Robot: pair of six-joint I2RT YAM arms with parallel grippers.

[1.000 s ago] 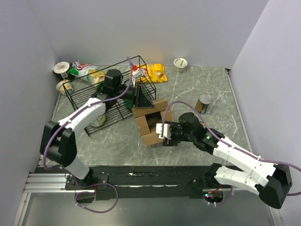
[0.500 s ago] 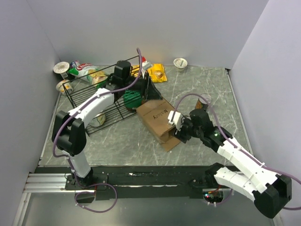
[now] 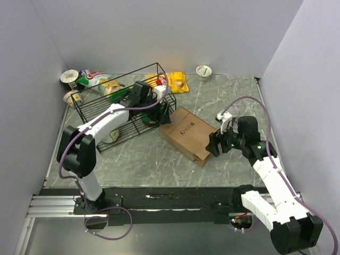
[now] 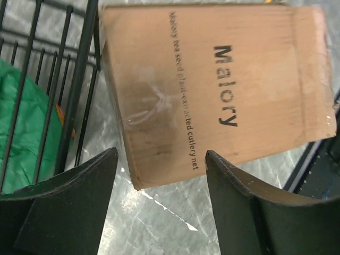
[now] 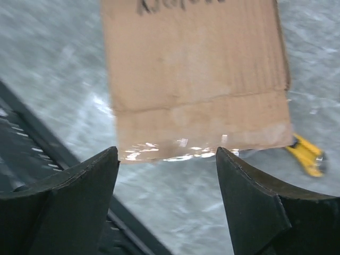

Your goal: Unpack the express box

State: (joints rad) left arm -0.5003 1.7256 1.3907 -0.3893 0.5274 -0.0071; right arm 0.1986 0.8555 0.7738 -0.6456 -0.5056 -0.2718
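Observation:
The express box [image 3: 187, 134], brown cardboard printed "Malory", lies tipped over on the table with a flap spread toward the front right. In the left wrist view the express box [image 4: 212, 90] sits just beyond my open left gripper [image 4: 162, 159], untouched. That left gripper [image 3: 162, 112] hovers at the black wire basket's right end. My right gripper [image 3: 213, 144] is open beside the box's right flap. Seen from the right wrist, the box [image 5: 196, 69] is just ahead of the right gripper [image 5: 167, 156], which holds nothing.
The black wire basket [image 3: 114, 114] stands left of the box, with a green bag [image 4: 21, 127] inside it. Snack bags [image 3: 178, 82] and cups [image 3: 203, 70] lie along the back; two more cups [image 3: 70, 87] sit at the far left. A yellow item [image 5: 305, 154] lies by the box.
The box went from upright and open to tipped over flat. My left gripper let go of the box's edge and opened. My right gripper let go of the box and drew back right.

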